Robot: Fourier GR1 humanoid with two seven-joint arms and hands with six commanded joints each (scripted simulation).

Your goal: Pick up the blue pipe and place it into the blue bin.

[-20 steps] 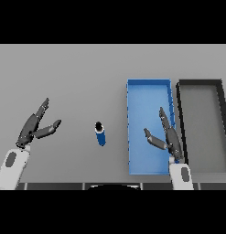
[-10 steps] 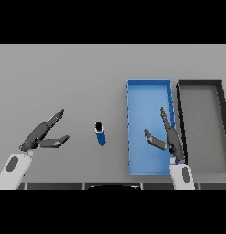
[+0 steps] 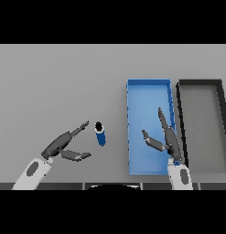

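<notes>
The blue pipe stands on end on the grey table, its dark ring end facing up, a little left of the blue bin. My left hand is just left of the pipe, fingers straight and pointing at it, thumb spread below. A thin strip of table shows between the hand and the pipe, so it does not touch it. My right hand is open over the blue bin, fingers straight and thumb spread to the left, holding nothing.
A black bin stands directly right of the blue bin, side by side with it. Both bins hold nothing. The grey table stretches wide to the left and behind the pipe.
My left hand has moved right and slightly back, toward the pipe, its fingers now reaching close to it. The pipe and my right hand have stayed in place.
</notes>
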